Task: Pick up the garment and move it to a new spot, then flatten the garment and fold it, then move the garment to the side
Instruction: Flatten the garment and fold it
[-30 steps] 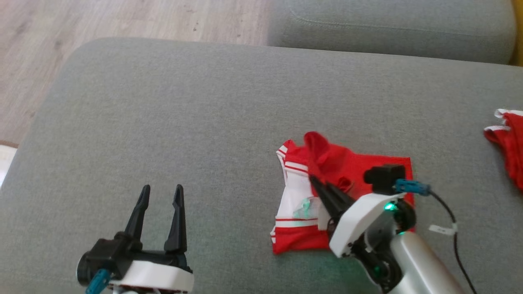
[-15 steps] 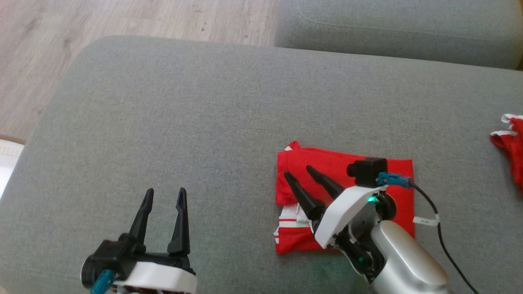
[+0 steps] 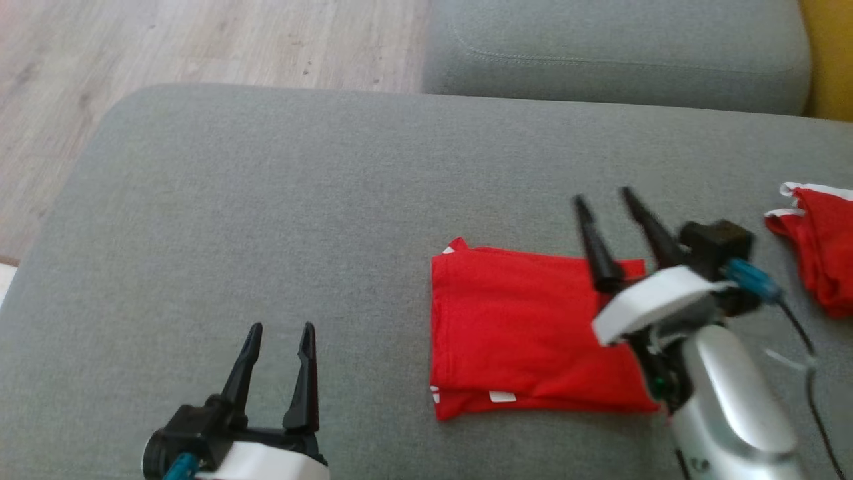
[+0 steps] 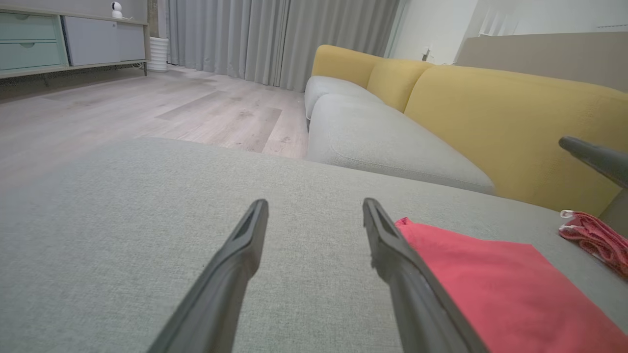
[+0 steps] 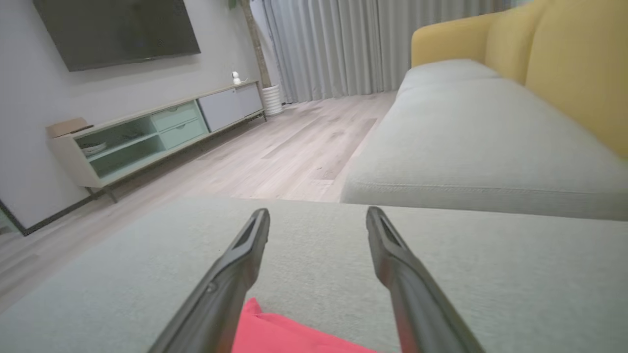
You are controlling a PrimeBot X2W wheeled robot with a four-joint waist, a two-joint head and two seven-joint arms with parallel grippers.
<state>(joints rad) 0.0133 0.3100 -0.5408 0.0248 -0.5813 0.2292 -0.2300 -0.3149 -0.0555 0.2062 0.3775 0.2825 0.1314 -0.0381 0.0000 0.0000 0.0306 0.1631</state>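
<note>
Garment (image 3: 526,333) lies folded on the cushion (image 3: 266,200) while left pincer (image 3: 281,328) and right pincer (image 3: 602,195) gape empty.

Soft even daylight, slight motion blur

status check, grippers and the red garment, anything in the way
Left gripper open, empty, low left. Right gripper open, empty, over far right corner of the folded red garment. Garment flat on grey cushion. Second red cloth lies apart to its right.
</note>
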